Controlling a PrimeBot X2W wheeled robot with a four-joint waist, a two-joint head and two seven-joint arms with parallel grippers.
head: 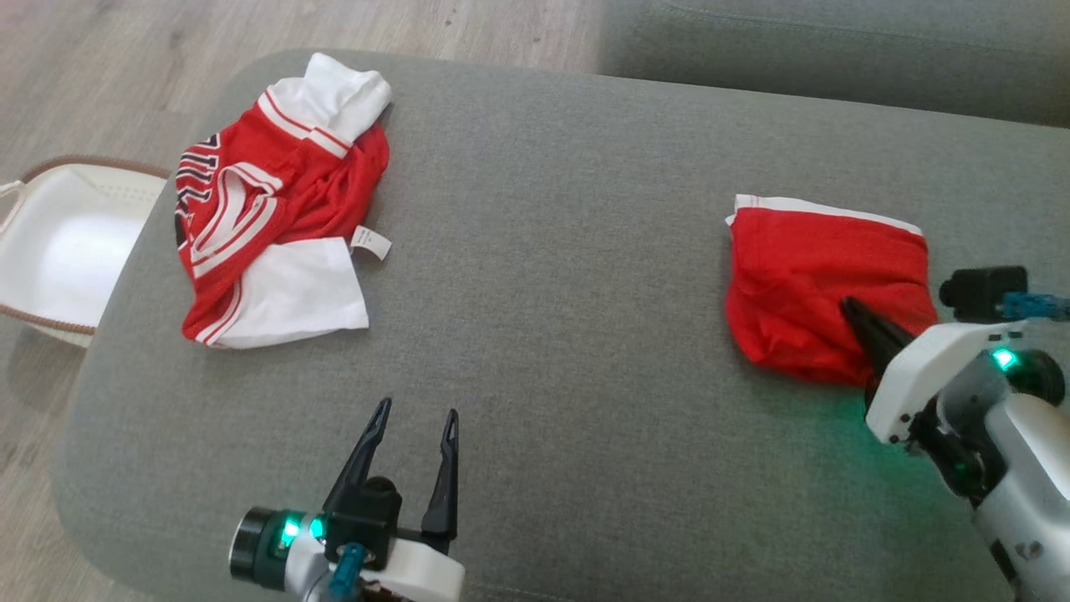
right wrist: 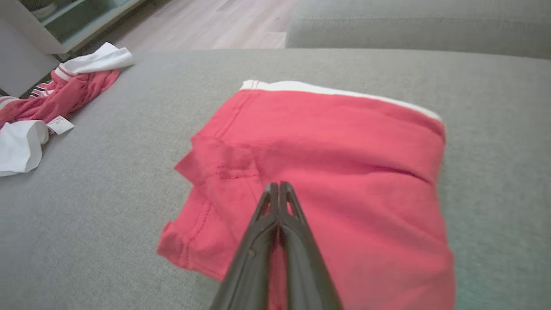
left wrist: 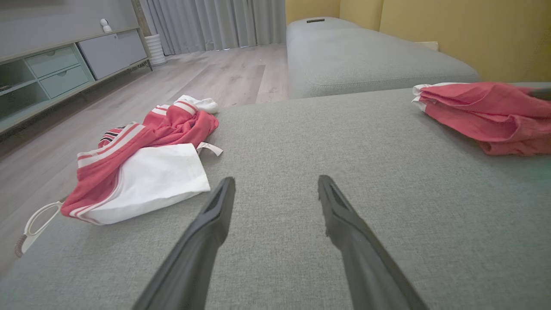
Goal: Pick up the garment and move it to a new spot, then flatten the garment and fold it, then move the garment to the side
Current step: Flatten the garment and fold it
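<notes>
From where I stand, most of the job looks finished for one piece. The folded garment (head: 802, 284) lies at the right of the head view, well over on the right side of the big grey cushion (head: 568, 251), so I'd judge the picking up, flattening and folding as done and the move to the side as at its very end or just completed.

The right gripper (head: 846, 304) sits at the garment's lower right, its two dark fingers pressed tight together with the tips low over the red cloth. In the right wrist view I see no fold caught between them, so it seems to hold nothing, though whether the tips touch the fabric I can't say.

The left gripper (head: 418, 410) is at the bottom of the head view, left of centre, fingers spread wide over bare cushion and gripping nothing.

The folded piece is a rough red rectangle with a thin white band along its top edge. It isn't perfectly tidy: a few creases run across it and the lower left corner is lumpy.

A second, crumpled garment (head: 276, 209), red and white with stripes, lies heaped at the upper left, near a white basket (head: 58, 242) at the left edge; by my guess it's waiting its turn
</notes>
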